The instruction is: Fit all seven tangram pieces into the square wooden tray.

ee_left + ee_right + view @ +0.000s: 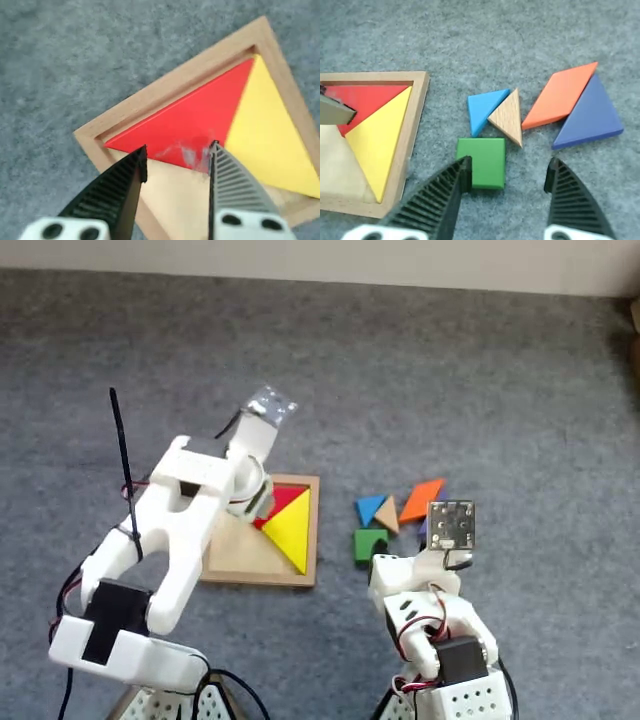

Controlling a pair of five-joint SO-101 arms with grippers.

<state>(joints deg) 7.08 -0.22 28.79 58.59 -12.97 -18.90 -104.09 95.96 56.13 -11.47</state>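
Observation:
The square wooden tray [312, 530] [180, 80] [417, 125] holds a red triangle [190, 120] [367, 97] [283, 502] and a yellow triangle [270, 135] [377, 145] [293, 530] lying flat side by side. My left gripper [177, 152] hovers open just above one of the red triangle's short edges, empty. Loose on the carpet lie a green square [482, 162] [368, 544], a blue triangle [482, 110] [370, 507], a plain wood triangle [509, 120] [388, 517], an orange parallelogram [560, 95] [421, 499] and a dark blue triangle [587, 117]. My right gripper [507, 170] stands open above the carpet beside the green square.
Grey carpet [450, 370] covers the whole table. Part of the tray floor [175, 200] next to the triangles is bare wood. The left arm's white body [170, 540] hangs over the tray's left part in the high view.

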